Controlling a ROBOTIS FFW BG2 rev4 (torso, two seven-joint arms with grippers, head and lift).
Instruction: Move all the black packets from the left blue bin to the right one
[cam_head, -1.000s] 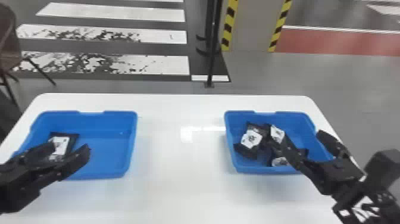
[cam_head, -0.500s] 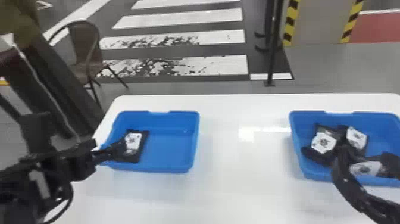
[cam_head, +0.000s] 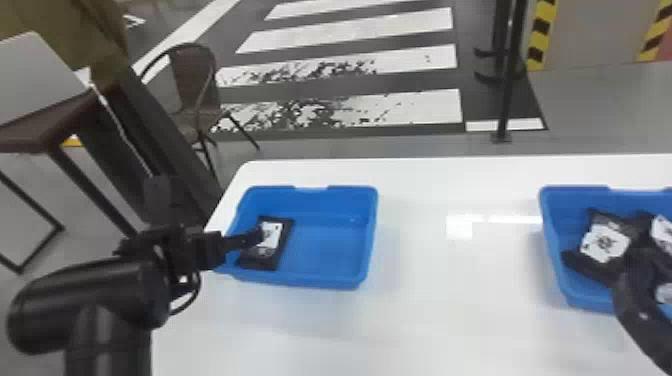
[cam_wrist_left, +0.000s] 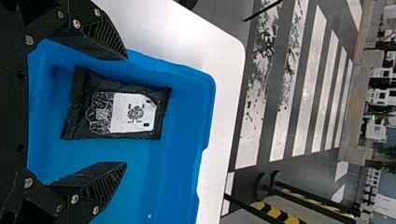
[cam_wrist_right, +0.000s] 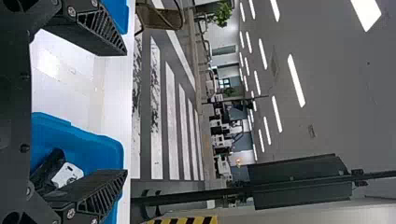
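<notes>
In the head view my left gripper (cam_head: 254, 237) reaches over the left rim of the left blue bin (cam_head: 325, 280), at the single black packet (cam_head: 281, 239) lying flat there, white label up. From the left wrist, the left gripper (cam_wrist_left: 126, 111) is open, its fingers apart on either side of the packet (cam_wrist_left: 133, 113), with no contact visible. My right gripper (cam_head: 636, 285) is in front of the right blue bin (cam_head: 552, 240), partly hiding several packets (cam_head: 605, 242). The right wrist view has the right gripper (cam_wrist_right: 126, 113) open and empty, a packet (cam_wrist_right: 67, 175) in the bin behind one finger.
Both bins stand on a white table (cam_head: 440, 300), with a broad gap between them. Behind the table are a chair (cam_head: 192, 85) and a black post (cam_head: 507, 75). A brown table (cam_head: 50, 120) stands at the far left.
The head view has swung to the left. Relative to the bins, the left gripper now comes in more from the left side, and the right one has shifted left across the right bin.
</notes>
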